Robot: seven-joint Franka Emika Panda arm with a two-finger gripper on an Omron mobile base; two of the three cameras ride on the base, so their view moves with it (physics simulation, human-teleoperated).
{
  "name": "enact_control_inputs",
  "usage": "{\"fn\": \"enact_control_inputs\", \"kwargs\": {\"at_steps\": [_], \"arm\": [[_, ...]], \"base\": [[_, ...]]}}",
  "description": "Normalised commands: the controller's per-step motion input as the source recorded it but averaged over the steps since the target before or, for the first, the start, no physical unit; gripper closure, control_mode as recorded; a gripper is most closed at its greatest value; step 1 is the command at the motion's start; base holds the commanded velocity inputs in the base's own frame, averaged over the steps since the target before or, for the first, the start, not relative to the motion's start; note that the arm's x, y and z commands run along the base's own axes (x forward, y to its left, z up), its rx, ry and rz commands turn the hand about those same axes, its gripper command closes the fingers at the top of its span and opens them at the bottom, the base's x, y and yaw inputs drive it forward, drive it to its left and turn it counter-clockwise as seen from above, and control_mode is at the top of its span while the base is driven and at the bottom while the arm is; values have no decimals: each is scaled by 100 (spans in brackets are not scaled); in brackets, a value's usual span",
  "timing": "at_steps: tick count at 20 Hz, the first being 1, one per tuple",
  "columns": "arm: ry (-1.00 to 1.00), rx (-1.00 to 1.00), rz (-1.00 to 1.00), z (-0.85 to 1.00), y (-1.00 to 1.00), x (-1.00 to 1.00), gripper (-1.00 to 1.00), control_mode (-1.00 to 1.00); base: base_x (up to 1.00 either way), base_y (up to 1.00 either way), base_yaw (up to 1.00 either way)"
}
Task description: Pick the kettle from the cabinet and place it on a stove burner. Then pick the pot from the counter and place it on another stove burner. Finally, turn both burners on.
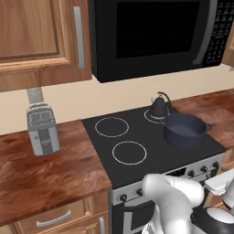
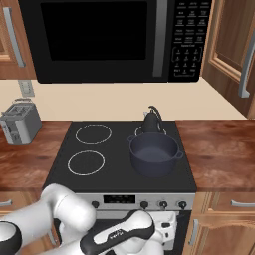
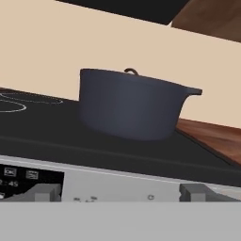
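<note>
Two vessels stood on the black glass cooktop (image 2: pixel 119 169): the kettle (image 2: pixel 151 122) at the right rear, centre-right of the right base view, and the pot (image 2: pixel 154 154) directly in front of it on the right front zone. In the left base view, the same pot (image 1: pixel 184 130) sat right of centre with the kettle (image 1: pixel 159 106) just behind it at upper left. The hand view looked low across the stove's front edge at the pot (image 3: pixel 129 104), with the tip of the kettle handle showing above its rim. Both placing steps appeared complete; the burners remained to be switched on.

The tool was empty and its jaws stood fully apart; the finger tips (image 3: pixel 43 192) rose at the bottom of the hand view, level with the control panel (image 3: pixel 28 181).

The knobs (image 2: pixel 162 203) lay in a row along the stove front, lower centre of the right base view.

Likely faults from this position:
- Wrong knob selected. The knobs sat close together, and the two left rings (image 2: pixel 86 163) carried nothing; heating an empty zone would fail the task.
- Jaws closing beside a knob, not around it, because the approach was low and oblique.
- Arm links crowded against the stove front could strike the panel during reach.
</note>
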Motion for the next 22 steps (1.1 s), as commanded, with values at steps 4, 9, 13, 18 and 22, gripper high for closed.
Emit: {"fn": "enact_control_inputs", "kwargs": {"at_steps": [4, 9, 13, 18, 22], "arm": [[-3, 0, 0, -2, 0, 8, -100, -100], [-3, 0, 0, -2, 0, 14, -100, -100], [-2, 0, 0, -10, -2, 9, -100, -100], [-1, 0, 0, -8, -11, 5, -100, -100], [-2, 0, 0, -4, -10, 6, -100, -100]], "base": [[0, 0, 0], [0, 0, 0], [0, 0, 0], [0, 0, 0], [0, 0, 0]]}}
